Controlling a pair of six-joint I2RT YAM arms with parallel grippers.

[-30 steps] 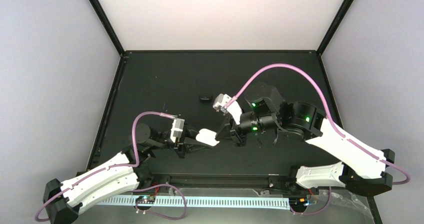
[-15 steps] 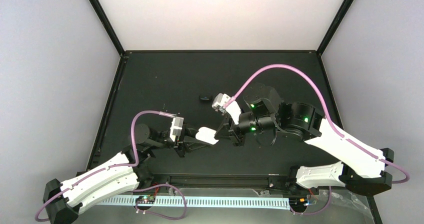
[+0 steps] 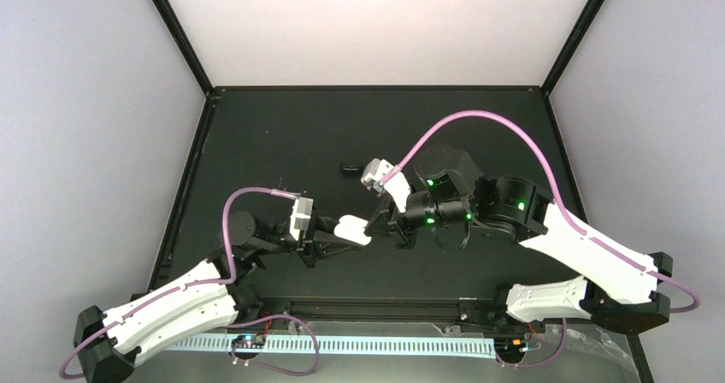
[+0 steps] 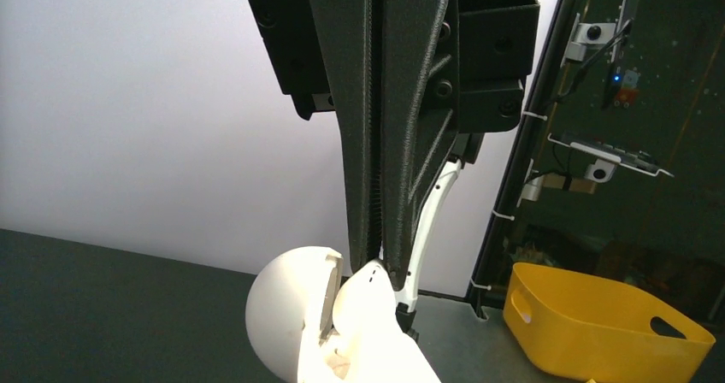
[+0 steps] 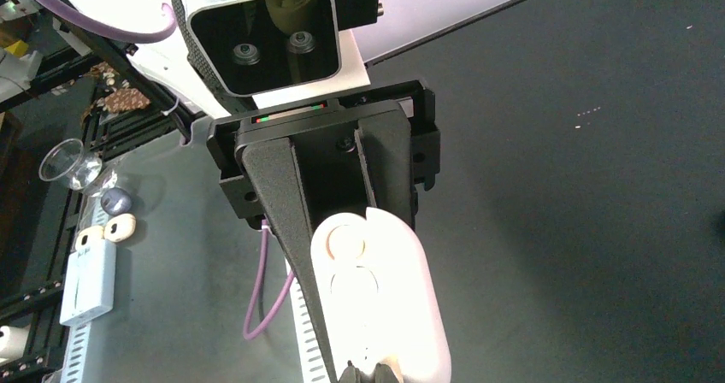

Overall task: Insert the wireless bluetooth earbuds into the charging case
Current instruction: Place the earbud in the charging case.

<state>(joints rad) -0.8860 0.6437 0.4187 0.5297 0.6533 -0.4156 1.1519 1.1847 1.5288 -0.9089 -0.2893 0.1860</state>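
Charging case (image 3: 353, 231), white and pill-shaped, is held over the dark table (image 3: 282, 135) near the middle of the workspace. It sits between the fingers of the right gripper (image 3: 336, 236), whose claw is clamped on its sides. The lid (image 4: 280, 308) stands swung open to one side. In the right wrist view the open face shows two round wells, one above the other; whether either is filled cannot be told. The left gripper (image 4: 376, 262) points down at that open face with its claw pressed fully together, no gap between the two fingers. Right at its tips sits a small rounded white piece, a white earbud (image 4: 369, 283), touching the case next to the lid; whether the tips pinch it or only rest on it cannot be told. In the top view the two grippers meet tip to tip, the left arm reaching in from the left and the right arm from the right. Well apart from them, farther back on the table, lies a small black object (image 3: 349, 168), too small to identify. A yellow bin (image 4: 598, 319) stands off the table in the left wrist view
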